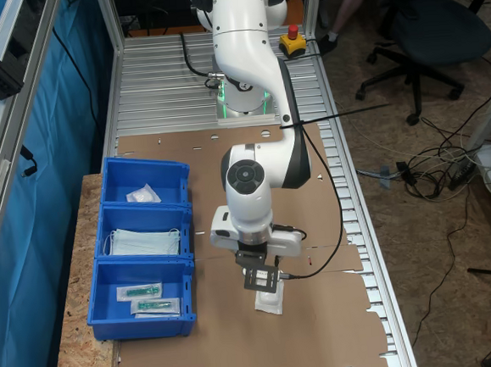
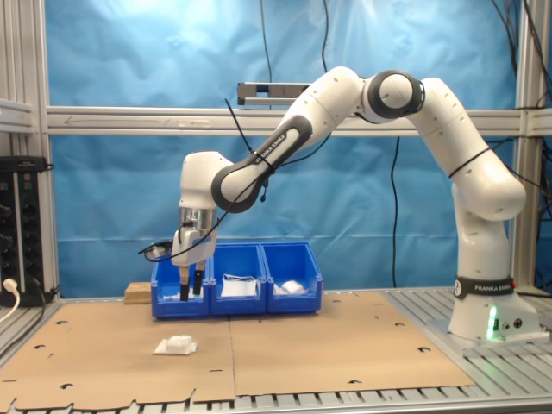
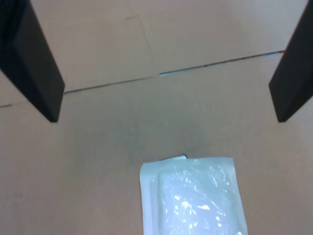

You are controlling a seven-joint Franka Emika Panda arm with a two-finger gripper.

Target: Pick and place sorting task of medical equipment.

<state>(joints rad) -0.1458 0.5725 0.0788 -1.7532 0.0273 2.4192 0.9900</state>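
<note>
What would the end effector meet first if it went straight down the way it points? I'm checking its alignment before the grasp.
Probably the bare cardboard sheet. The open end effector hangs above the table, and in the wrist view the wrapped white pad lies off to one side of the gap between the fingers, though depth is uncertain.

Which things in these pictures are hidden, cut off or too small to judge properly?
- Wrapped pad: in the first exterior view the gripper covers part of it; in the wrist view the picture's edge cuts it off.
- Blue bins: in the second exterior view their front walls hide most of the contents.
- Green-tipped packets: too small in the first exterior view to tell what they hold.
</note>
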